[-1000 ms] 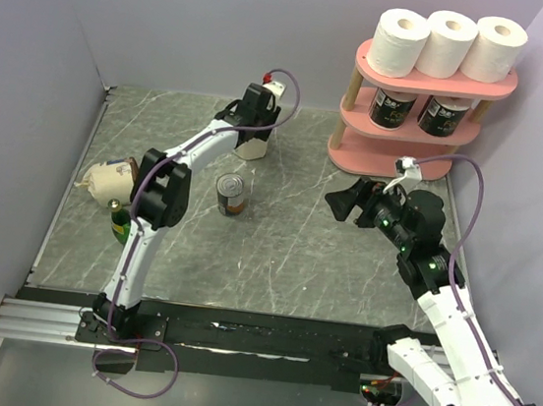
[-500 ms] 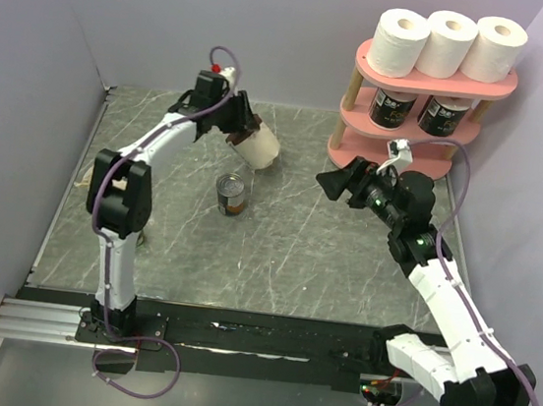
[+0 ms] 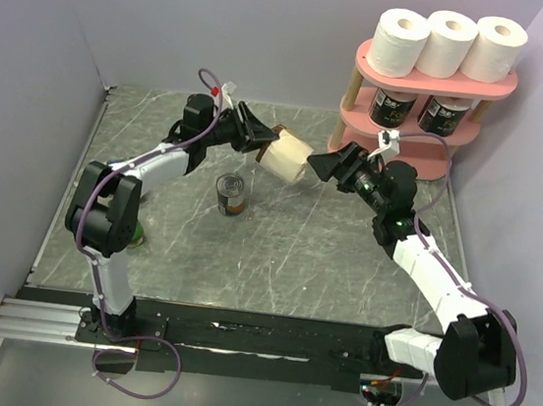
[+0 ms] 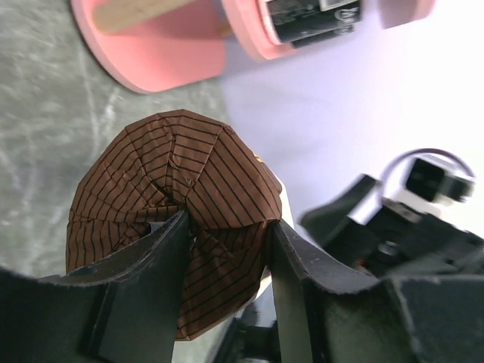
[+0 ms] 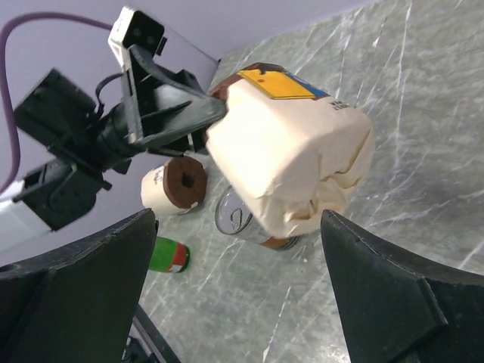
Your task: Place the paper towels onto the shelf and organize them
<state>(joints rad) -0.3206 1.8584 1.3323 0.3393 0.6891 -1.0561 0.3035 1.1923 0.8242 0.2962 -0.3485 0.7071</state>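
Observation:
A cream-wrapped paper towel roll (image 3: 287, 156) with a brown striped end (image 4: 172, 198) hangs in the air over the table's middle. My left gripper (image 3: 260, 142) is shut on that brown end, one finger (image 4: 155, 257) on each side. My right gripper (image 3: 322, 166) stands open just right of the roll, whose cream end (image 5: 291, 162) faces its jaws without touching them. The pink shelf (image 3: 420, 83) stands at the back right, with three white rolls (image 3: 448, 44) on top and two black-printed cans (image 3: 418, 112) on the middle tier. Another roll (image 5: 175, 186) lies on the table.
A metal can (image 3: 232, 195) stands upright on the table below the held roll. A green bottle (image 5: 165, 255) stands near the left arm's base. The shelf's bottom tier (image 4: 162, 57) shows bare pink board. Purple walls close the table on the left, back and right.
My left arm lifted the wrapped roll off the table and swung it right toward the right gripper. My right arm reached left and forward to meet it.

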